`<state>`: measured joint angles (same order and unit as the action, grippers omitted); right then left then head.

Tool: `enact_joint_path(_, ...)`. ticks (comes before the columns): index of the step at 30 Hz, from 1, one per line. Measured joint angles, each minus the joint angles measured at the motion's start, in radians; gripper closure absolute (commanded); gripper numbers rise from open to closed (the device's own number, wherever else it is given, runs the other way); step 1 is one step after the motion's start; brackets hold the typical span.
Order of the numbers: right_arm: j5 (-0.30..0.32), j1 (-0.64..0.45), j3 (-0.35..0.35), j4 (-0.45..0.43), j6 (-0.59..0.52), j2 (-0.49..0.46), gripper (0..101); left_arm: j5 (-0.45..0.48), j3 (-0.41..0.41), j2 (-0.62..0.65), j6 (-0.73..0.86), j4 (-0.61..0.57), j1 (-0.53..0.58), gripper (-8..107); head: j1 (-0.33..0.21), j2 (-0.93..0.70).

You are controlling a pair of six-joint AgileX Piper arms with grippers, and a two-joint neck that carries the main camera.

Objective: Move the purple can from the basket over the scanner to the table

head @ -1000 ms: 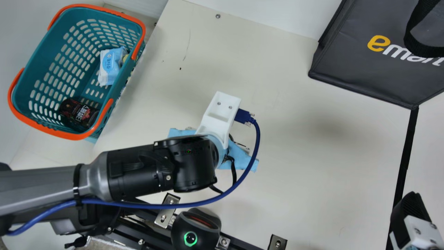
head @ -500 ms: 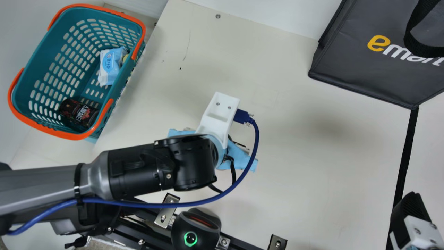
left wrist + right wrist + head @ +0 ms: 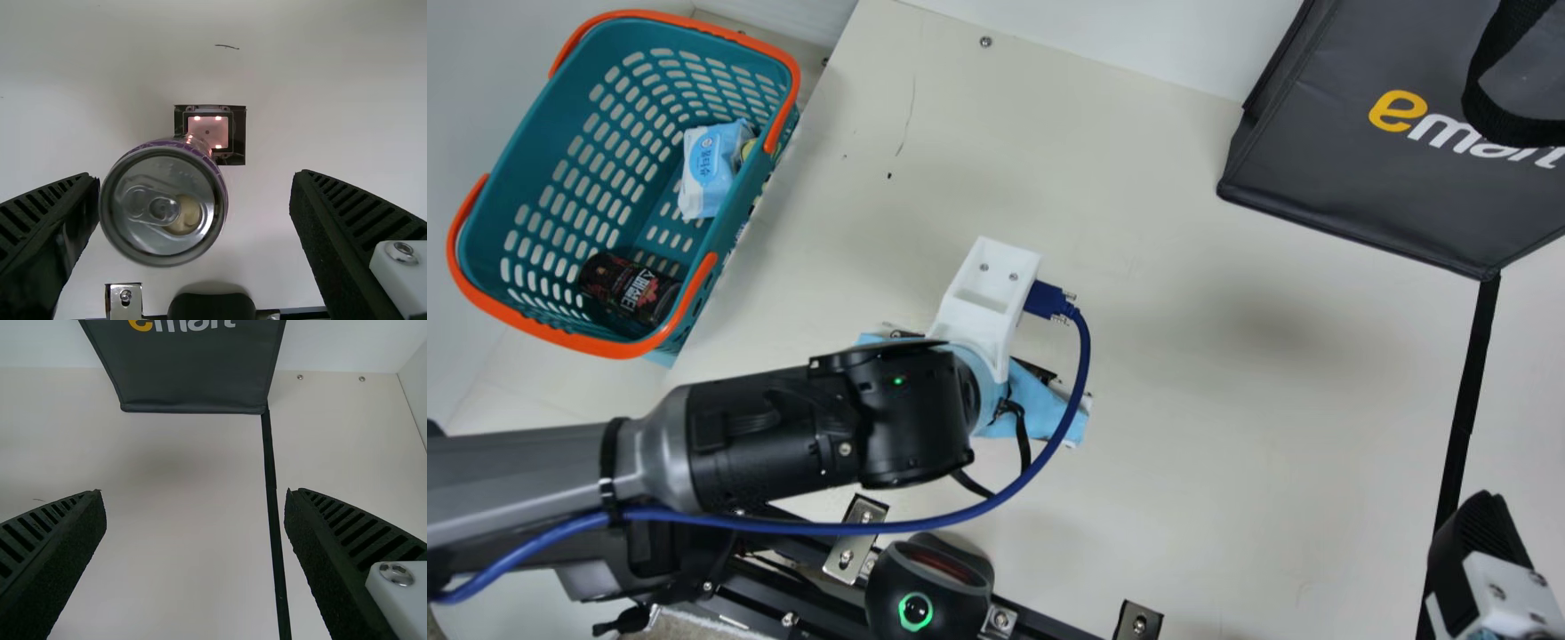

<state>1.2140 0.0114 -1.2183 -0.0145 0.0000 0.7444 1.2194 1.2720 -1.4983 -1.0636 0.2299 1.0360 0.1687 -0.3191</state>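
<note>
The purple can (image 3: 163, 200) is upright between the two fingers of the left hand (image 3: 1040, 409), with its metal lid and pull tab facing the wrist camera. It covers one corner of the scanner (image 3: 207, 123), a small dark square whose window is lit pink. The base of the can is hidden, so I cannot tell if it rests on the bench (image 3: 1183, 400).

The left hand (image 3: 195, 177) is opened wide and does not have the can in a grip. One finger is just beside the can, maybe touching it; the other one, with the white part, is well apart from it. In the main view this hand is above the near middle part of the bench, under the wrist of the left arm (image 3: 774, 436).

The right hand (image 3: 1485, 556) is at the near right. Its fingers are also wide apart, and it holds nothing.

At the left side, beside the bench, is the teal basket (image 3: 538, 120) with orange handles. Inside it lie a pack of wipes (image 3: 710, 169) and, nearer, a dark can (image 3: 630, 289) on its side. A black bag (image 3: 1316, 169) stands at the far right.
</note>
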Motion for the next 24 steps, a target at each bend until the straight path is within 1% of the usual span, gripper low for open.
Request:
enact_joint_path(12, 0.0, 0.0, 0.0, 0.0, 0.0, 0.0, 6, 0.001, 0.006, 0.124, 0.071, -0.005, -0.05, 9, -0.002, 0.0)
enact_joint_path(24, 0.0, 0.0, 0.0, 0.0, 0.0, 0.0, 6, 0.001, -0.001, 0.148, 0.131, -0.014, -0.065, 9, 0.0, 0.0)
